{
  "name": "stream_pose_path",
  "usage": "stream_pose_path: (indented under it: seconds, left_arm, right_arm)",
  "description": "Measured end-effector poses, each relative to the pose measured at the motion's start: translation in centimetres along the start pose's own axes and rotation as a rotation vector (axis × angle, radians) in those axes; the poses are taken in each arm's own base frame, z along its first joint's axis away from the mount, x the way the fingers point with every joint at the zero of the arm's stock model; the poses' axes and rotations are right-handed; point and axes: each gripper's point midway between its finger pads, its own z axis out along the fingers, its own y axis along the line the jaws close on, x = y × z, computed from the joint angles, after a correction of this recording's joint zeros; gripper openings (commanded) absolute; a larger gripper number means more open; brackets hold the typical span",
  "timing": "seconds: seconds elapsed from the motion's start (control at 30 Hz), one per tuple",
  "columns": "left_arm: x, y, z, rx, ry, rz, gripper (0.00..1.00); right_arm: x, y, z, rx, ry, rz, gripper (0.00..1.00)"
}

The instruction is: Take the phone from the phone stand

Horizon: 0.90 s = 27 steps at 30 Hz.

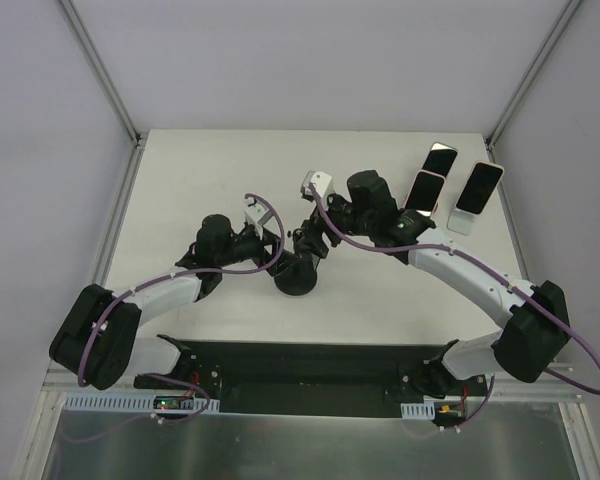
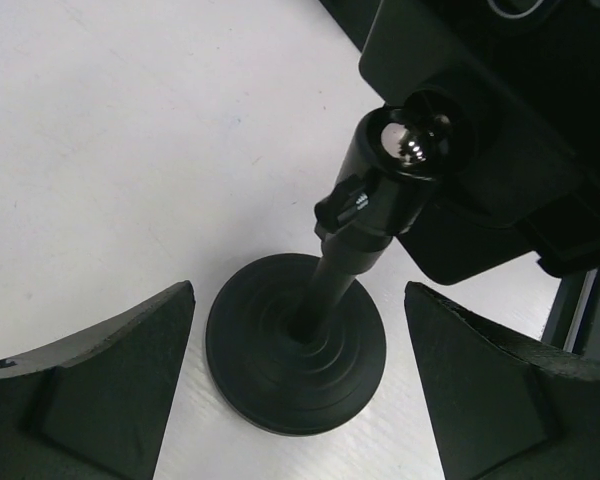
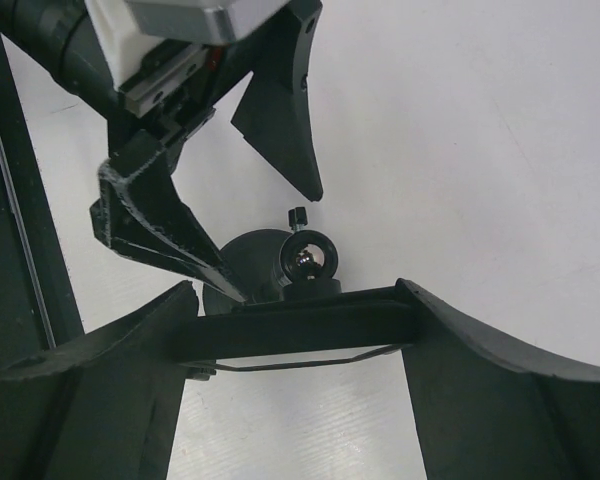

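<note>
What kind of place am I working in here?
Likely a lab test cell: bare white table, plain grey wall panels on metal framing, and three phones propped up at the far right.

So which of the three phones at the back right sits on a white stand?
The rightmost phone; only it has a white stand showing beneath it.

White table point(image 1: 170, 180) bearing dark-framed handset point(image 1: 441, 158) rearmost, pink-framed handset point(image 1: 426, 190) lying just beside it, white-framed handset point(image 1: 479, 186) leaning on white cradle point(image 1: 462, 222), all sitting near far right corner.
</note>
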Motion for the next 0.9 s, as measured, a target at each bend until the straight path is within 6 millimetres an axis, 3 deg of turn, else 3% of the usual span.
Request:
stream_pose_path:
  seconds: [0.1,0.33,0.47,0.73,0.9]
  left_arm:
    - [0.6,0.1,0.5,0.008,0.007,-0.003,0.83]
    - [1.0,-0.6,1.4,0.034,0.004,0.014,0.69]
    - [2.0,-0.1,1.8,0.029,0.013,0.002,0.54]
    - [2.8,-1.0,2.3,0.055,-0.007,0.039,0.04]
    - [2.9,-0.8,2.6,0.046,-0.044,0.079,0.00]
  right_arm:
    - [0.0,0.2,0.1,-0.005,0.000,-0.011,0.01]
    - [-0.2,1.3,0.4,-0.027,0.001,-0.019,0.01]
    - [-0.3,1.8,0.5,-0.036,0.000,-0.001,0.01]
    - [-0.4,1.4,0.6,0.002,-0.014,0.057,0.01]
    - [-0.4,0.8,0.2,0.045,-0.026,0.128,0.01]
